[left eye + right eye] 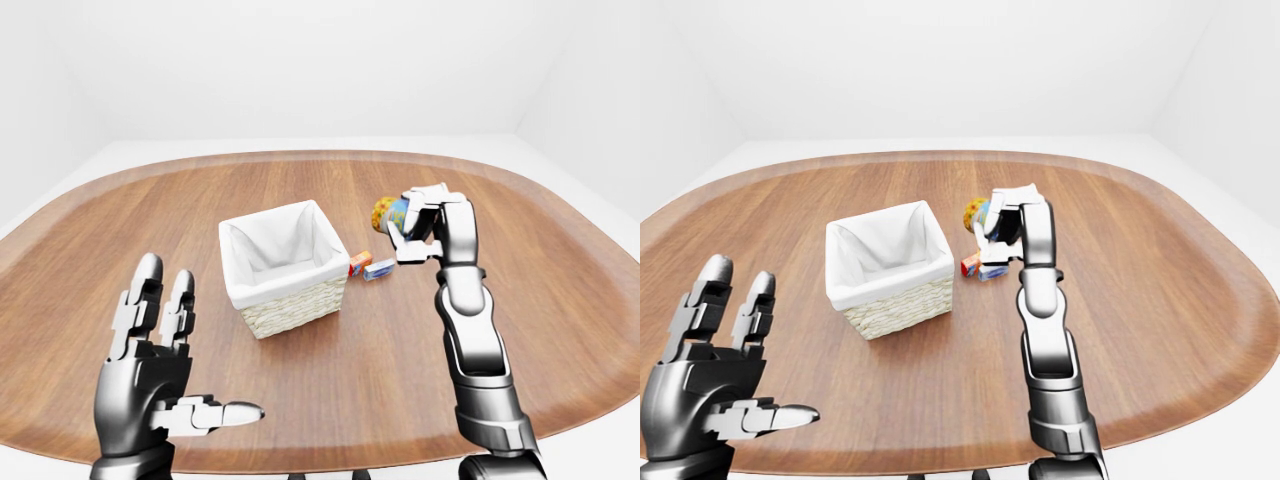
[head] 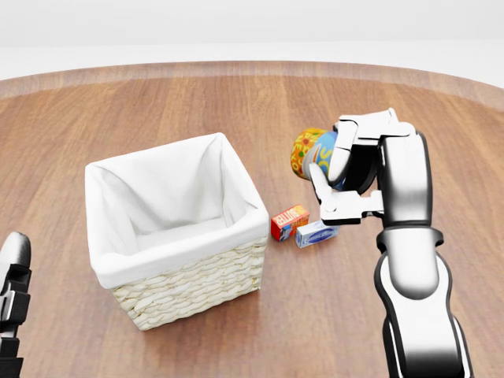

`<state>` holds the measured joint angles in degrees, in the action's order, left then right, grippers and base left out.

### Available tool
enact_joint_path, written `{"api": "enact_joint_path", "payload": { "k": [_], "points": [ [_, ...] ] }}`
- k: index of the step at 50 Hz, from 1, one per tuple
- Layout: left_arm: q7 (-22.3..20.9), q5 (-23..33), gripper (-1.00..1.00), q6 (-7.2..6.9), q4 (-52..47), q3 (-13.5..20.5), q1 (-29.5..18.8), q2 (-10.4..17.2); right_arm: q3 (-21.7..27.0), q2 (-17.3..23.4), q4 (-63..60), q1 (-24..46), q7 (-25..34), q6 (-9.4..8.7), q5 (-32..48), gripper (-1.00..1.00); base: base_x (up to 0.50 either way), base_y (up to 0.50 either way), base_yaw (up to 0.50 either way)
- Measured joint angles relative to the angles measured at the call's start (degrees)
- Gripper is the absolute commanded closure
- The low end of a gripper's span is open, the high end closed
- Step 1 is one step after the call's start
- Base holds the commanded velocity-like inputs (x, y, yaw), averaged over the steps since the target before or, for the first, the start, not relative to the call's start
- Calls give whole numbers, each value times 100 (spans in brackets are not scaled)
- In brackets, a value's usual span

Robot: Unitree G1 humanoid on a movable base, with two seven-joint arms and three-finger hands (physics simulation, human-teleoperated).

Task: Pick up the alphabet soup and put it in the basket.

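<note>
Bright, even, rendered light, sharp throughout.
Soft faint shadows lie under the basket on the wooden table; the eye views bend the table's rim at the edges.

Much of the alphabet soup is covered by the fingers of the right hand in the head view; only its yellow and blue left side is seen, and its label cannot be read. In that view the left hand is cut off by the left and bottom edges, so only a dark strip of it is shown. The lower part of the right forearm is cut by the bottom edge too. The print on the small red box and on the blue-white box is too small to be read. The inner floor of the basket is partly hidden by its near wall.
</note>
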<state>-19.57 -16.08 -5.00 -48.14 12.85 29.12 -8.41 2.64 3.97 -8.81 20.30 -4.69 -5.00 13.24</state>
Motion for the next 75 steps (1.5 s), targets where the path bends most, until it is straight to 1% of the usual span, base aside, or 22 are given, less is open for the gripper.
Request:
{"api": "enact_joint_path", "payload": {
  "k": [9,17,34,48,63,75],
  "points": [
    [-45,-45,-100,0,-33,55,-7,-16,-104,-51,-282,273,33,0,147,100,0,0,0],
    [-113,-105,-100,0,-72,140,-14,-47,-269,-184,-83,559,13,0,337,100,0,0,0],
    [-333,-254,-100,0,-219,392,-11,-186,-610,-607,1019,1210,-66,0,739,100,0,0,0],
    [-494,-331,-100,0,-328,557,-5,-302,-831,-989,1699,1713,-159,0,1057,100,0,0,0],
    [-637,-440,-100,0,-421,745,-22,-390,-913,-1300,2879,2312,-448,0,1247,100,0,0,0],
    [-751,-564,-100,0,-505,946,-67,-458,-926,-1472,3915,2757,-743,0,1347,100,0,0,0]
  ]
}}
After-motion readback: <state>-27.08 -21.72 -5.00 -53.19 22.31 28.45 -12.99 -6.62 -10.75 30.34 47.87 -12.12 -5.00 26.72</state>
